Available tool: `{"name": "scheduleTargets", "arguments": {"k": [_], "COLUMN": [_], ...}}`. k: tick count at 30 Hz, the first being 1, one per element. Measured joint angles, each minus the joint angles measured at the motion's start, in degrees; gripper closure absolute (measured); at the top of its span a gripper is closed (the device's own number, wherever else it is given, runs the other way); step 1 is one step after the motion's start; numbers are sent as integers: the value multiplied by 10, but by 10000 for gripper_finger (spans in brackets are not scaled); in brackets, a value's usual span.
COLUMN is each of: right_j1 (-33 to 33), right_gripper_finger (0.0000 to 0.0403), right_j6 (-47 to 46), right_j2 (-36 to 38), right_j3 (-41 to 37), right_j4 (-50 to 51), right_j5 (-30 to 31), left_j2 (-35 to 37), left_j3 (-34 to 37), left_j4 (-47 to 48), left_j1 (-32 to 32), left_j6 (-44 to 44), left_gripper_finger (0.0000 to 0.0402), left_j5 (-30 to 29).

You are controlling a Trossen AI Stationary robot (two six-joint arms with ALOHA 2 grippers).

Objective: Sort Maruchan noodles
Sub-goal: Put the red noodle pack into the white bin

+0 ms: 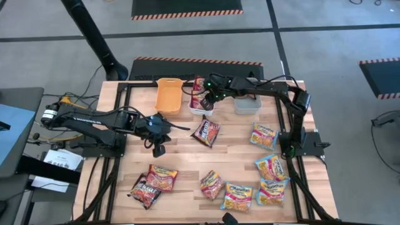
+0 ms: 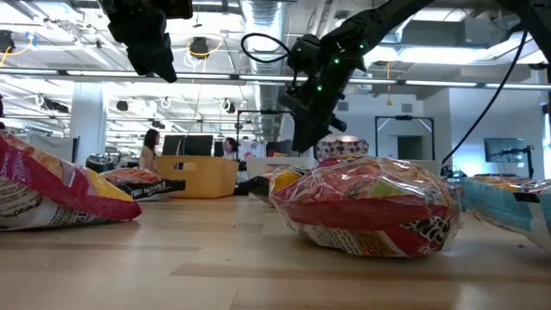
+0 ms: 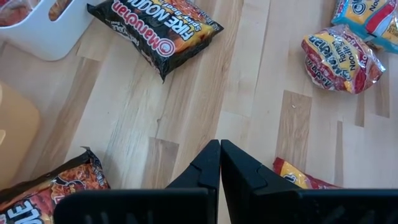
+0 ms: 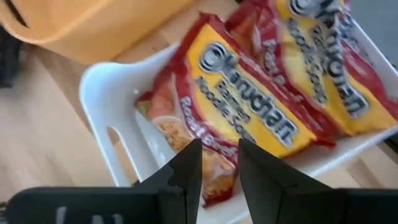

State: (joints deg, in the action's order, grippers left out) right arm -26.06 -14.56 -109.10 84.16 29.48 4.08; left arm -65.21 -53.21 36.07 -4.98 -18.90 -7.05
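White bin [image 4: 109, 93] sits right beneath the right gripper [image 4: 219, 163], jaws partly spread and empty, red-and-yellow noodle packets [image 4: 249, 106] lying inside just past the tips. Left gripper [image 3: 219, 163], jaws pressed together, hovers over bare tabletop [image 3: 249, 93]; a black Fire Noodle packet [image 3: 155, 28] lies ahead, others scattered around.

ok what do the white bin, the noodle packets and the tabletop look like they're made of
White bin: looks like moulded plastic, smooth and slightly glossy, with rounded corners and a cut-out handle slot.
Noodle packets: thin, shiny printed plastic film, by the crinkles and glare spots.
Tabletop: appears to be light wood, butcher-block style, with visible grain and joined strips; the finish seems matte.
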Motion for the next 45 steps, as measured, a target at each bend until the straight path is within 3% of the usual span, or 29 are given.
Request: {"name": "scheduleTargets", "arguments": {"k": [4, 11, 20, 28, 40, 45], "right_j1": [-8, -18, -12, -13, -40, -53], "right_gripper_finger": [276, 276, 276, 276, 276, 276], "right_j6": [16, 31, 61, 71, 26, 24], "right_j2": [0, -51, -125, -159, -159, -159], "right_j3": [0, 31, 124, 153, 153, 153], "right_j4": [-28, -46, 85, 123, 118, 110], "right_j5": [-71, -116, -130, -127, -34, -32], "left_j2": [0, 0, 0, 0, 0, 0], "left_j3": [0, 0, 0, 0, 0, 0], "left_j4": [0, -1, -1, 0, 0, 0], "left_j1": [1, 1, 2, 2, 2, 2], "left_j6": [2, -3, -4, -4, -4, -4], "left_gripper_finger": [401, 401, 401, 401, 401, 401], "left_j5": [-3, -12, -12, -13, -13, -13]}}
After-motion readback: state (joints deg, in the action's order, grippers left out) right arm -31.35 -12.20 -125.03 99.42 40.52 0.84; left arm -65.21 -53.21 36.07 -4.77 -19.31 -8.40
